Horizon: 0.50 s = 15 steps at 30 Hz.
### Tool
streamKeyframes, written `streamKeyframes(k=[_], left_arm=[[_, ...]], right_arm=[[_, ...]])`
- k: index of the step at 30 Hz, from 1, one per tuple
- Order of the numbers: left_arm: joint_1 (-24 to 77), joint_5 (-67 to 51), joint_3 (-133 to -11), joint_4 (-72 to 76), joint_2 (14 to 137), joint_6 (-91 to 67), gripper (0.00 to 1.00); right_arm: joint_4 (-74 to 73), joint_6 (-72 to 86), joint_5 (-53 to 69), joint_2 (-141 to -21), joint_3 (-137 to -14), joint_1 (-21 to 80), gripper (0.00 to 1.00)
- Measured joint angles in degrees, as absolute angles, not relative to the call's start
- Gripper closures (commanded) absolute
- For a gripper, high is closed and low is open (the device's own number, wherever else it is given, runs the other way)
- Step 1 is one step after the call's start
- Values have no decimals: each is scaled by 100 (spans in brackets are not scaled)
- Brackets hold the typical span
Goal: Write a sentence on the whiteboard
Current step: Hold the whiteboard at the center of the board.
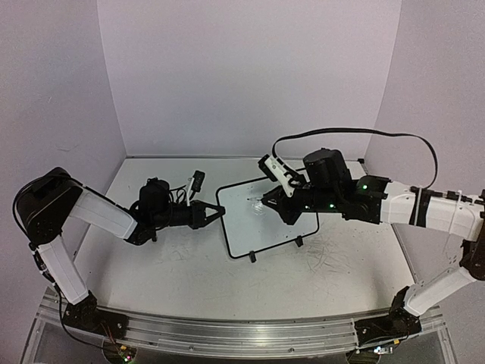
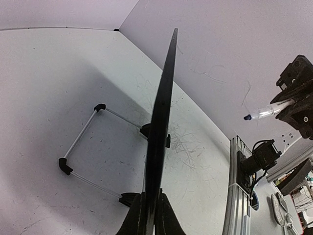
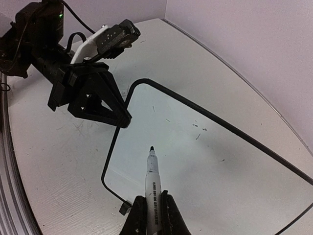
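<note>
White scuffed table (image 1: 174,265) seen from above, with the whiteboard (image 1: 261,227) sitting near its middle, between the two arms. The left gripper (image 1: 220,214) is clamped onto the board's left edge. The right gripper (image 1: 270,202) hangs over the board's upper part.

Left wrist view: the whiteboard (image 2: 161,132) appears edge-on as a thin black line, squeezed between the fingers (image 2: 134,220) at the bottom of the picture. A thin wire prop (image 2: 80,138) with black corners lies on the table beside it. A marker (image 2: 261,112) shows at the right.

Right wrist view: the marker (image 3: 152,181) is pinched between the fingers (image 3: 171,220), its dark tip over the board's near-left part. Whether the tip touches cannot be told. A few small marks (image 3: 198,128) dot the board. The left gripper (image 3: 117,117) bites the frame.
</note>
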<state>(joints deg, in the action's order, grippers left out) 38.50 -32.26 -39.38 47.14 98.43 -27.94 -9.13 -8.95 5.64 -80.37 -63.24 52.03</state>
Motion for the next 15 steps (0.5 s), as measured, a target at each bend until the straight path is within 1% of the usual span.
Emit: streamKeyframes(k=[15], left_arm=[[3814,-3323,-3938,4759,9876,-2675,100]], right_arm=[[-560,-1069,100,-8678,-6462,5584,100]])
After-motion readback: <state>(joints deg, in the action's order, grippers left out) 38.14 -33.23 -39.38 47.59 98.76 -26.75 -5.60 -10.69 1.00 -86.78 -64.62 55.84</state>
